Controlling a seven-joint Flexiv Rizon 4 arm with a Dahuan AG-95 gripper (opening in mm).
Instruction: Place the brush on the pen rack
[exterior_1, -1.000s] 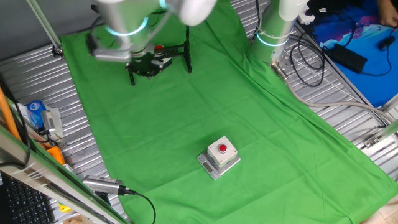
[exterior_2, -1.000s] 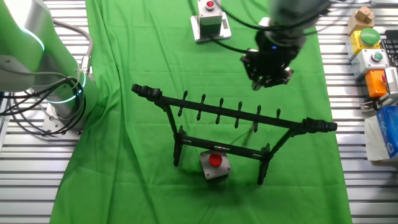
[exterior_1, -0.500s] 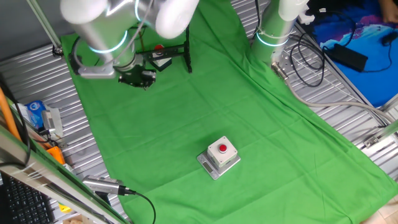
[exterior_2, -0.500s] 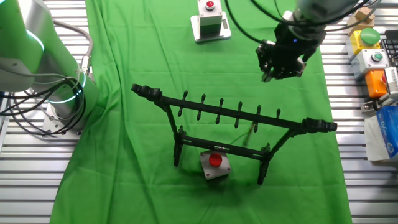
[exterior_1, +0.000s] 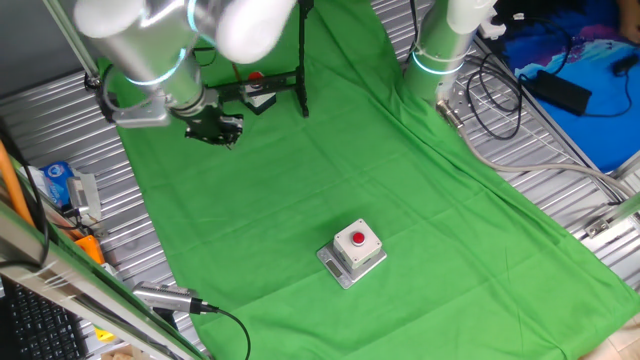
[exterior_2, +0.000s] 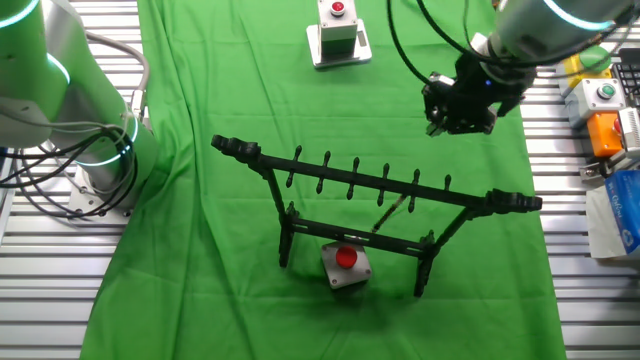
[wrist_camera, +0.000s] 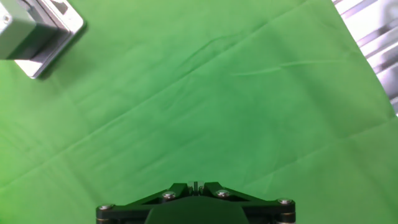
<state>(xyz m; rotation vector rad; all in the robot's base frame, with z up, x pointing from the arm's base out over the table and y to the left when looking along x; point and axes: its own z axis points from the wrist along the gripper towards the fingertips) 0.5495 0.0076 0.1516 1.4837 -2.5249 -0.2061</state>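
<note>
I see the brush (exterior_2: 392, 210) hanging aslant from a peg on the pen rack (exterior_2: 380, 190), tip near the lower crossbar, so placement looks done. My pincer (exterior_2: 458, 108) hovers w/ nothing in it, off to the rack's side over green cloth (wrist_camera: 205, 93) on the worktop; can't tell if it's open or closed.

the brush (exterior_2: 392, 213) hangs tilted on the pen rack (exterior_2: 372, 193), with the gripper (exterior_2: 459, 112) apart above it.
</note>
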